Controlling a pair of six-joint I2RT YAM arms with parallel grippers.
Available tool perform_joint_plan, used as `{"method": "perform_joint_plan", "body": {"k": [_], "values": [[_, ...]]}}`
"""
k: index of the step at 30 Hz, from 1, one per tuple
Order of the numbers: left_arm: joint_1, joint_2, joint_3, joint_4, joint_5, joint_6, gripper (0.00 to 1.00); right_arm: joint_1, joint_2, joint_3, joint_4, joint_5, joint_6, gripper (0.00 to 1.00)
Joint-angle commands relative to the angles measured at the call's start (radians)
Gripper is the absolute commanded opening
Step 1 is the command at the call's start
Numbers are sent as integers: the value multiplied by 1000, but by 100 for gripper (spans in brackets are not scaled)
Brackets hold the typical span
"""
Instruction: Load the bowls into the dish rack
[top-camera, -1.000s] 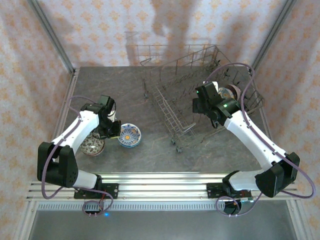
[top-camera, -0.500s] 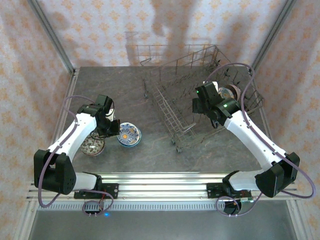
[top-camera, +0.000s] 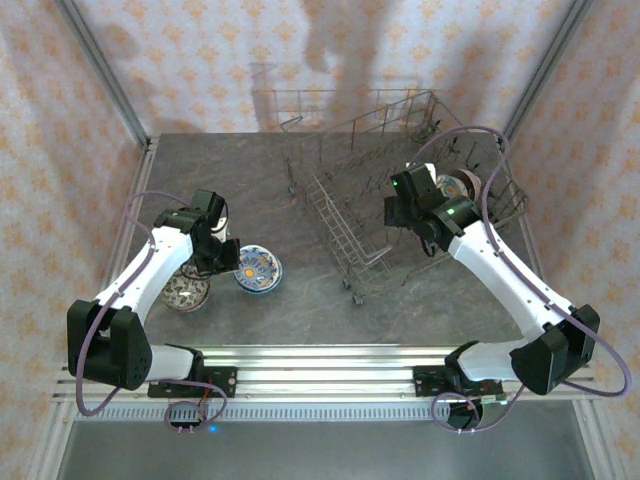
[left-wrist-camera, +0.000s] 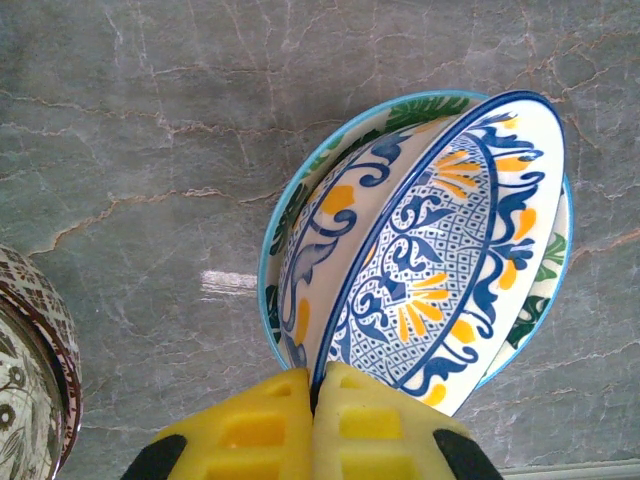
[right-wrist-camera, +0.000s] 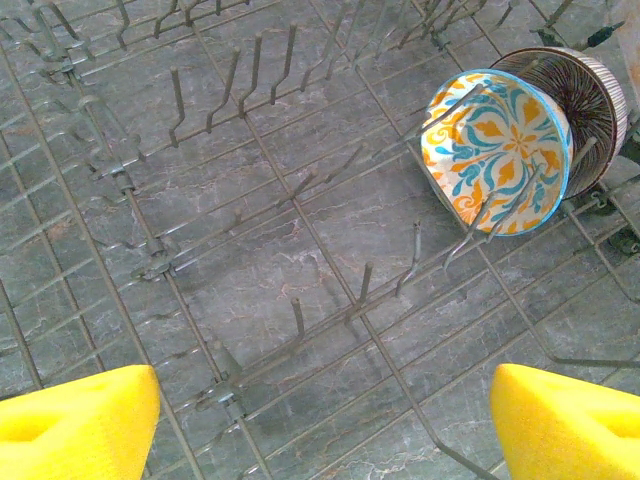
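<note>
The left gripper, clenched on the rim of a blue-white, orange-flecked ceramic bowl tilted inside a leaf-patterned bowl, seemed mid-pickup and next needed a lift towards the grey wire dish rack, where the right gripper hung wide open.

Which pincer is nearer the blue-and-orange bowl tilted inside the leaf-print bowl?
Left. The left pincer is shut on the rim of the blue-and-orange bowl; the right pincer hangs open over the dish rack, far from it.
</note>
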Motion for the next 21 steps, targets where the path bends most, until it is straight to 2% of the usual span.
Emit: {"method": "perform_joint_plan", "body": {"k": [1, 21], "values": [[-7, 5, -8, 26, -2, -21, 2, 6, -8, 10, 6, 9, 17, 85], [-7, 50, -31, 62, -23, -34, 11, 6, -8, -8, 17, 5, 20, 85]]}}
